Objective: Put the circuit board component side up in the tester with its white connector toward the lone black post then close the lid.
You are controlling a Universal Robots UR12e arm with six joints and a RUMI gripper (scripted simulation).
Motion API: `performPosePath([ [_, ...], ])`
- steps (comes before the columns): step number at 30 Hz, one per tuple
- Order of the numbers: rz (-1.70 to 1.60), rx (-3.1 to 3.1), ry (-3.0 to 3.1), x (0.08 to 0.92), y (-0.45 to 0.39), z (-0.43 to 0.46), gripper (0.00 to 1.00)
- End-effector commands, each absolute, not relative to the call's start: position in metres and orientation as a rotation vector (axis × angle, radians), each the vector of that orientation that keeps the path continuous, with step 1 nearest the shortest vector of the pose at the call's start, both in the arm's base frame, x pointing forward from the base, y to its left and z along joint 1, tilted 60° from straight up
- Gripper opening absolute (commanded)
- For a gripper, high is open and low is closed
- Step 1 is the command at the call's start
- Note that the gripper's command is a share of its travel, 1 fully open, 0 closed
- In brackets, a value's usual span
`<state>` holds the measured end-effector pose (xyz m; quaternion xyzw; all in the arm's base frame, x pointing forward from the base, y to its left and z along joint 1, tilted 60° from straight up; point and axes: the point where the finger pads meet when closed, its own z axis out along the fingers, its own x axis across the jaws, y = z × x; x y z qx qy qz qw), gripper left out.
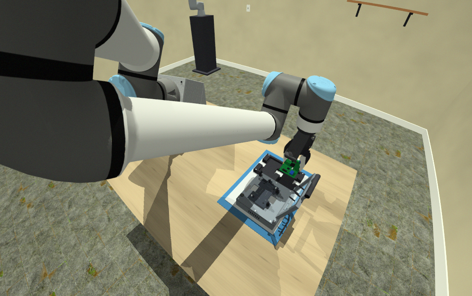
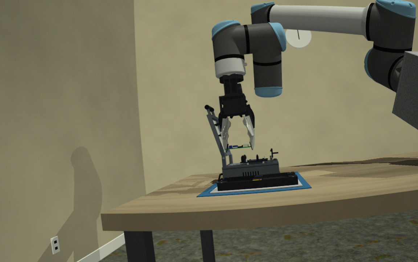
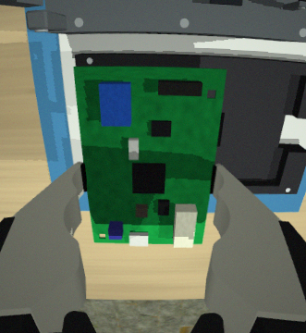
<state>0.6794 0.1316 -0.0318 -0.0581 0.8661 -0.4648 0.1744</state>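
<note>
Table (image 2: 334, 182) of pale wood, beige walls (image 2: 57, 81).

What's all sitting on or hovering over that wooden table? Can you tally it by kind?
Green circuit board, pinched at its side edges by the gripper, held in the air: 1
Grey tester with its lid raised: 1
Black tray: 1
Blue mat underneath: 1
Total: 4

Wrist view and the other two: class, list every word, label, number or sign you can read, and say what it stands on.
None can be read.
Green circuit board, held in the claw: plain component blocks, no lettering.
Grey tester: no markings legible.
Round white wall clock: no numerals visible.
</note>
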Motion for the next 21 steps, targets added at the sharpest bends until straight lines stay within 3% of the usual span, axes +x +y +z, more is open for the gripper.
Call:
performPosePath([
  [1, -1.317, -0.165, 2.454, 0.677, 0.127, -0.025, 0.39],
  [21, -1.317, -0.165, 2.454, 0.660, 0.097, 0.017, 0.39],
])
